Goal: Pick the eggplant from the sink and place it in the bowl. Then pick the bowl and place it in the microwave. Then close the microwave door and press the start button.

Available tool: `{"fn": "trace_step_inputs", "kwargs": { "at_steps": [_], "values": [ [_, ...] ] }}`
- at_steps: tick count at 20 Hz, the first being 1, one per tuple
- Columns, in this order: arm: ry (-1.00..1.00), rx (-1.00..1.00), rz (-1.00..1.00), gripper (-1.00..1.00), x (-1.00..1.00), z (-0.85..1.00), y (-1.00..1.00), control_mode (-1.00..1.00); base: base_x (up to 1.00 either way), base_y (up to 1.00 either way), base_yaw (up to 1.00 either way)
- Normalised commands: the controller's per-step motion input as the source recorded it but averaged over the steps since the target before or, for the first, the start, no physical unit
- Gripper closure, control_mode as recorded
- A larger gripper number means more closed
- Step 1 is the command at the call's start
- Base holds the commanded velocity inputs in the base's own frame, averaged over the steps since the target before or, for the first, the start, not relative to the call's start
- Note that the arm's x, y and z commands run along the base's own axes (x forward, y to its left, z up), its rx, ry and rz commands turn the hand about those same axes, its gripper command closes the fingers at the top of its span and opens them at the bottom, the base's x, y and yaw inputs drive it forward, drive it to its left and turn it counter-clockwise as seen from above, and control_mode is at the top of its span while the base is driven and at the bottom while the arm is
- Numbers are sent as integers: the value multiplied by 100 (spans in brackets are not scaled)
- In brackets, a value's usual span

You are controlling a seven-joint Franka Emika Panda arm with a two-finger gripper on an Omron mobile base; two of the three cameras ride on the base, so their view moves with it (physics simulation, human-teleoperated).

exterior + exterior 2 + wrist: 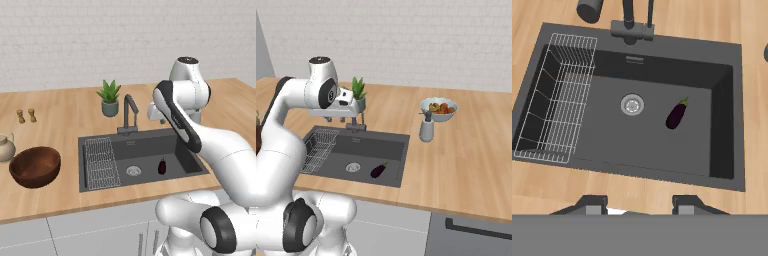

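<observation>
tool (639, 206) hangs empty, jaws parted, high above the sink (722, 125); the eggplant (677, 114) lies on the basin floor just right of the drain (632, 104), long axis slanting, stem toward the far right corner.

My arm blocks the sink's (145, 145) right rim in the left base view; the pale jug (5, 147) at the desk's left edge is cut by the frame; the two small shakers (26, 115) are too small to identify; in the hand view the faucet (632, 22) is cropped at the top; the hand's (641, 206) fingertips (594, 204) are half hidden, so I can't judge their gap.
</observation>
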Motion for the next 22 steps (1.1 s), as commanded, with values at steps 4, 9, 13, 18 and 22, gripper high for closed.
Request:
{"fn": "trace_step_inputs", "kwargs": {
  "at_steps": [4,9,13,18,22],
  "values": [
    [-1,0,0,-100,-8,-16,-3,-100,0,0,0],
    [-2,5,-8,-100,-2,-46,-15,-100,0,0,0],
    [2,11,-14,-100,0,-76,-24,-100,0,0,0],
    [18,12,-8,-100,22,-70,-23,-100,0,0,0],
    [23,13,-1,-100,53,-70,-38,-100,0,0,0]
  ]
}}
